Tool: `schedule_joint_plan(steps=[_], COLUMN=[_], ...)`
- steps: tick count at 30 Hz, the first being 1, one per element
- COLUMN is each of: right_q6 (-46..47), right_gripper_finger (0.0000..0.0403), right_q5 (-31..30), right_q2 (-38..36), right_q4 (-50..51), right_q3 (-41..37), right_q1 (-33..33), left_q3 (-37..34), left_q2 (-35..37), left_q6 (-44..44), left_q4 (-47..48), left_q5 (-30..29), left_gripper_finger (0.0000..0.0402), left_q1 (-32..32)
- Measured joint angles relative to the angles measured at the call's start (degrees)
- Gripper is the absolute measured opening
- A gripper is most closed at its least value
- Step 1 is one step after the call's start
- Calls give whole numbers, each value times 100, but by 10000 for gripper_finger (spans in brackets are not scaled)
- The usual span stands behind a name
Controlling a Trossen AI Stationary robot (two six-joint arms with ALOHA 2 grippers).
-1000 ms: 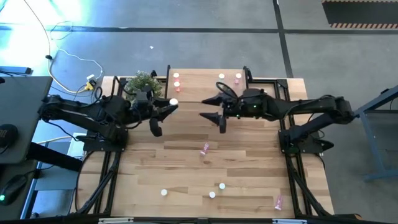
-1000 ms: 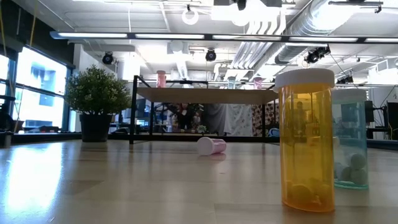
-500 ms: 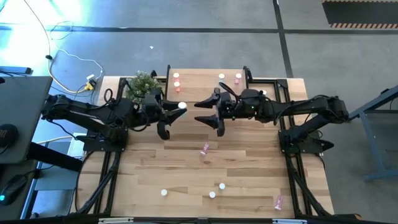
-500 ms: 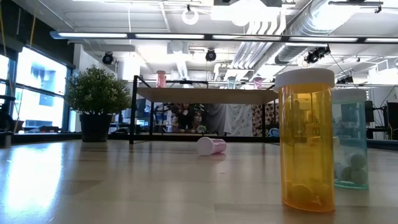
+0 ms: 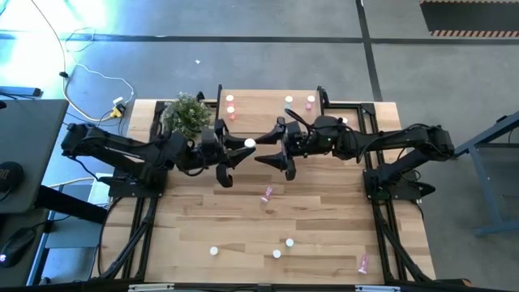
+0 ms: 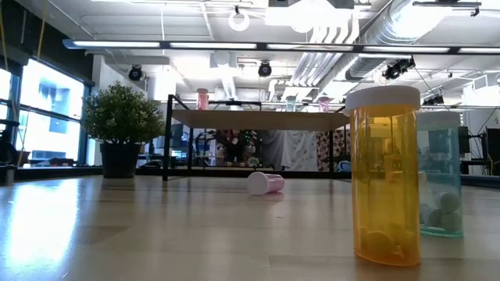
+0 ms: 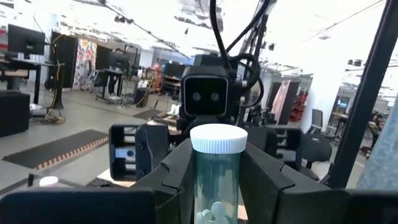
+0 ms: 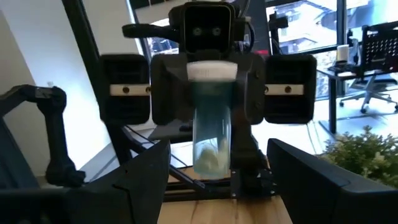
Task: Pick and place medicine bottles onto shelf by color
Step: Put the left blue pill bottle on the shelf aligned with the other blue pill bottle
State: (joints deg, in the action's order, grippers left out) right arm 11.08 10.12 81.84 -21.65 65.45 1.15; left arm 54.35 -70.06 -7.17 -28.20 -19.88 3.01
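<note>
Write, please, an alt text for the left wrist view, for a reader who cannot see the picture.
The left claw holds a pale green medicine bottle with a white cap upright between its dark fingers; white pills show inside. Directly behind it, the right arm's wrist camera faces this view, with an office room beyond.

Overhead looks straight down, low camera level; wrist cameras face each other.
</note>
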Motion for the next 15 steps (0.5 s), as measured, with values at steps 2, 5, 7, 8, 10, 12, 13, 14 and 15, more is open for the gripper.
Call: schedule_joint_plan(steps=[2,5,7,8,10,12,13,14,15], right_q6=[94,107,174,198,199,215,248,296,334], right_gripper_finger=[249,228,212,205,192,183,180,177,175], right_q5=[33,117,172,206,247,261,261,262,263], right_q2=[0,0,0,0,0,0,0,0,0], right_q4=[2,27,42,42,44,45,44,44,44], right_q3=[0,2,2,2,2,2,2,2,2], right_q1=[1,9,11,11,11,11,11,11,11], left_q3=[0,0,0,0,0,0,0,0,0], left_q2=[-90,-202,-262,-272,-302,-332,-336,-337,-346], left_q6=[-20,-50,-75,-75,-85,-119,-119,-121,-149], left_q4=[-132,-325,-425,-441,-482,-470,-457,-464,-492], left_q5=[0,0,-3,-4,-7,-10,-11,-21,-25], left_gripper_finger=[92,92,92,92,92,92,92,92,92], left_q1=[0,0,0,0,0,0,0,0,0])
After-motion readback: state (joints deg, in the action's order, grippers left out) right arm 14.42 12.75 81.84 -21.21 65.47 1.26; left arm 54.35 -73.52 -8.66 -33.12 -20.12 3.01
